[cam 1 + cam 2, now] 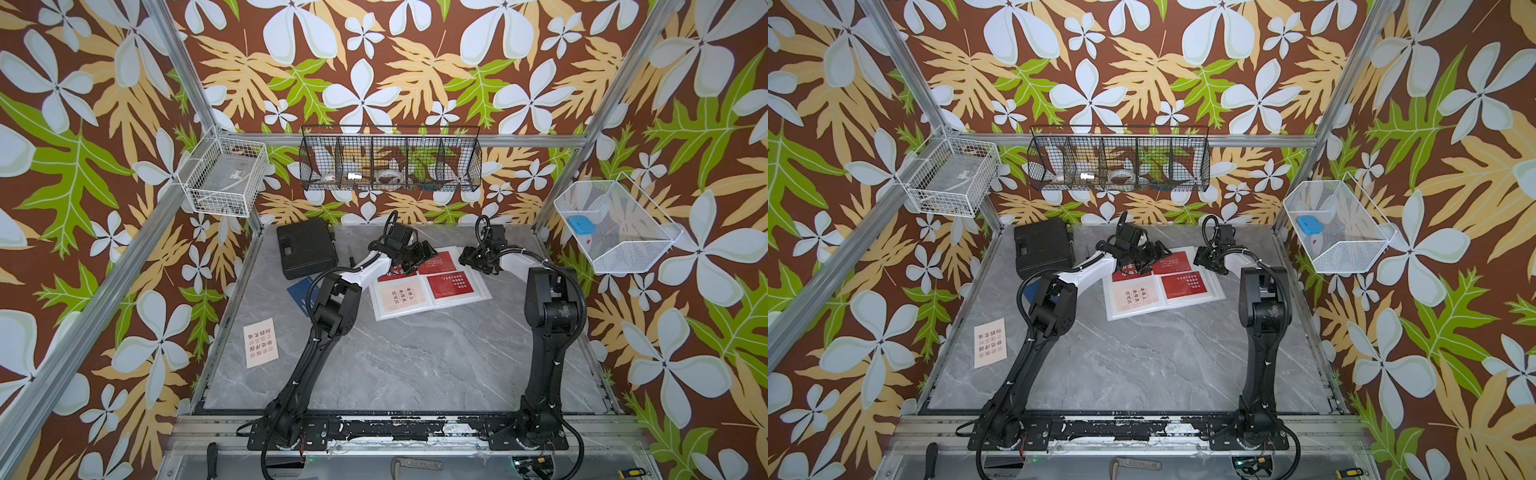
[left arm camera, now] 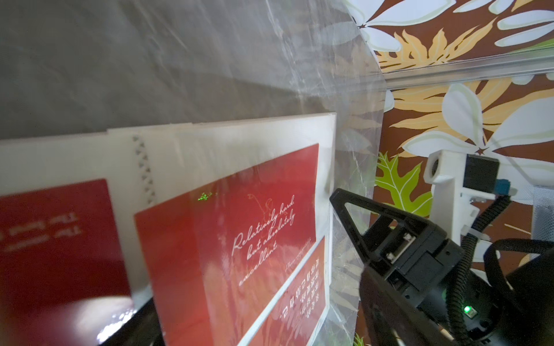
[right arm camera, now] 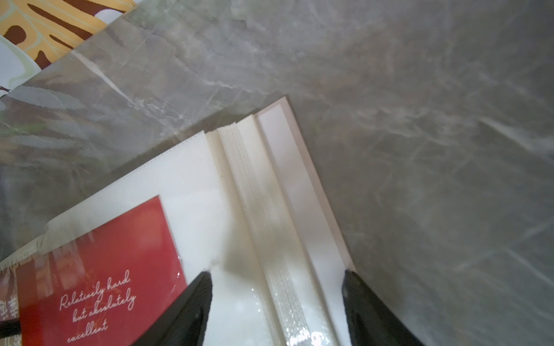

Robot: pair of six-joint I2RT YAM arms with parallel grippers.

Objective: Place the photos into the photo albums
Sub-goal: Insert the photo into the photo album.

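Observation:
The white photo album (image 1: 480, 289) lies open at the back of the table. Its right page holds two red photos (image 1: 442, 262) (image 1: 451, 284). On its left page is a cream photo (image 1: 401, 295), and beyond that a red one (image 1: 392, 275), half hidden by my left gripper (image 1: 424, 255). That gripper hovers open over the fold; its fingers barely show in the left wrist view. My right gripper (image 3: 275, 275) is open, straddling the stacked page edges (image 3: 263, 209) at the album's far right corner. A cream photo (image 1: 261, 343) lies loose at the left. A navy photo (image 1: 301, 291) peeks out behind my left arm.
A black plastic case (image 1: 307, 249) sits at the back left corner with a thin tool (image 1: 351, 255) beside it. Wire baskets (image 1: 388, 160) hang on the walls above the table. Bare grey marble (image 1: 415, 357) stretches in front of the album.

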